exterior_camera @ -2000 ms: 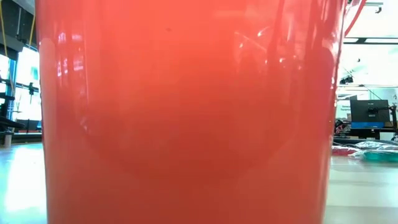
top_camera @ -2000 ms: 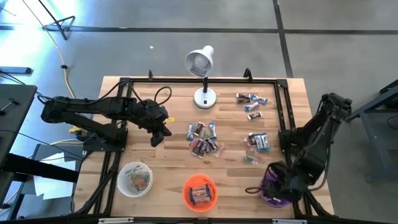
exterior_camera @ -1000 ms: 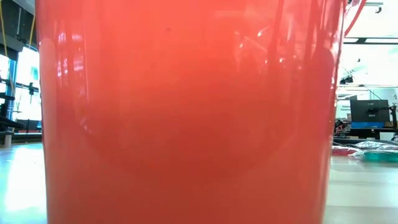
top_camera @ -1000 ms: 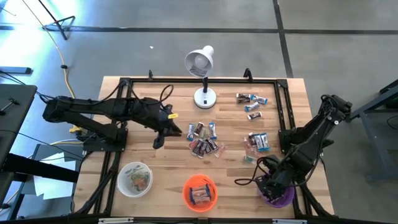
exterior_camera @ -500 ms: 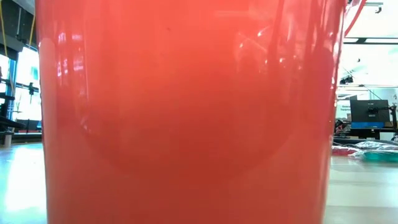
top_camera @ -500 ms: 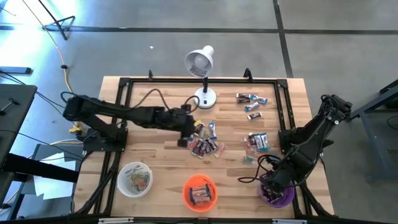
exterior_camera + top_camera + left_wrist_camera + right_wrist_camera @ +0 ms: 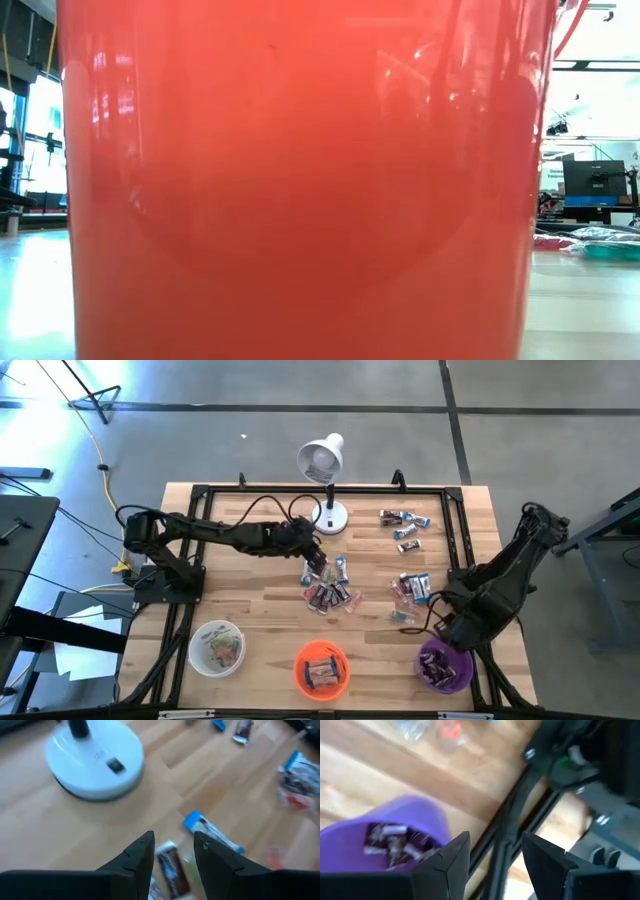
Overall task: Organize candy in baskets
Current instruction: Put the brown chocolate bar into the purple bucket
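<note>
High view showed the left arm stretched across the wooden bench [image 7: 250, 615], its left tool [image 7: 316, 563] over the middle heap of candy [image 7: 328, 582], just in front of the white desk lamp [image 7: 328, 515]. Left wrist view had that tool's two dark fingers [image 7: 142, 852] parted and empty, with a dark brown wrapped candy [image 7: 171, 865] lying between their tips and a blue wrapped candy [image 7: 210, 831] just beside it; the lamp's round base sat near, apart from both.

Three baskets stood along the near edge of the bench: the white basket [image 7: 217, 646] on the left with a few candies inside, the orange basket [image 7: 321, 667] in the middle holding some blue and dark pieces, and the purple basket [image 7: 446, 666] on the right with dark wrapped candies in it. More candy lay loose in two groups on the right half of the bench, one near the far edge [image 7: 403, 525] and one nearer the middle [image 7: 414, 589].

The right tool [image 7: 448, 628] hung above the far rim of the purple basket, over the black frame rail. Right wrist view showed its fingers [image 7: 447, 860] spread apart with nothing between them, the purple basket and its dark candies below.

Low view was filled almost wholly by the side of the orange basket [image 7: 300, 180], with only slivers of the room at either edge.
</note>
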Tool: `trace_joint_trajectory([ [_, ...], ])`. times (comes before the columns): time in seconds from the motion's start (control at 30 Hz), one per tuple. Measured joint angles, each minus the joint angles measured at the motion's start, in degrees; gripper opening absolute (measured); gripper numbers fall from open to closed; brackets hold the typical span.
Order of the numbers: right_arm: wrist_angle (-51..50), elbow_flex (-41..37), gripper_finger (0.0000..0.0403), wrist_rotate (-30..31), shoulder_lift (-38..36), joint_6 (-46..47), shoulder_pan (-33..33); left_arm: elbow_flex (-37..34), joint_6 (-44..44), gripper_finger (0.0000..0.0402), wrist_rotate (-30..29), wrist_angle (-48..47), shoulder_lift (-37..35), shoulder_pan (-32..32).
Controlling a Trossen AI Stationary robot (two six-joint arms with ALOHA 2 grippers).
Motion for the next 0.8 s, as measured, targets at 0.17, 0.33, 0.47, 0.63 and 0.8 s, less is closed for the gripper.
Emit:
trace_joint_trajectory([
  [0.17,-0.67,-0.02,0.0172,5.80,-3.08,-0.18,0.00,0.00,-5.52,0.0127,3.48,-2.06,0.00,0.04],
  [0.33,-0.93,-0.04,0.0172,10.79,-4.97,-1.42,0.00,0.05,-8.26,0.0127,3.54,-3.39,0.84,-0.88],
  [0.47,-0.93,-0.04,0.0172,13.75,-6.10,-1.91,0.00,0.08,-8.32,0.0127,3.85,-2.76,2.62,-1.65],
  [0.63,-0.94,-0.04,0.0172,14.65,-6.85,-2.33,0.00,0.07,-8.32,0.0127,4.63,-1.00,6.16,-2.05],
  [0.8,-0.94,-0.04,0.0172,14.65,-6.86,-2.79,0.00,0.04,-8.34,0.0127,5.21,1.76,9.52,-2.03],
])
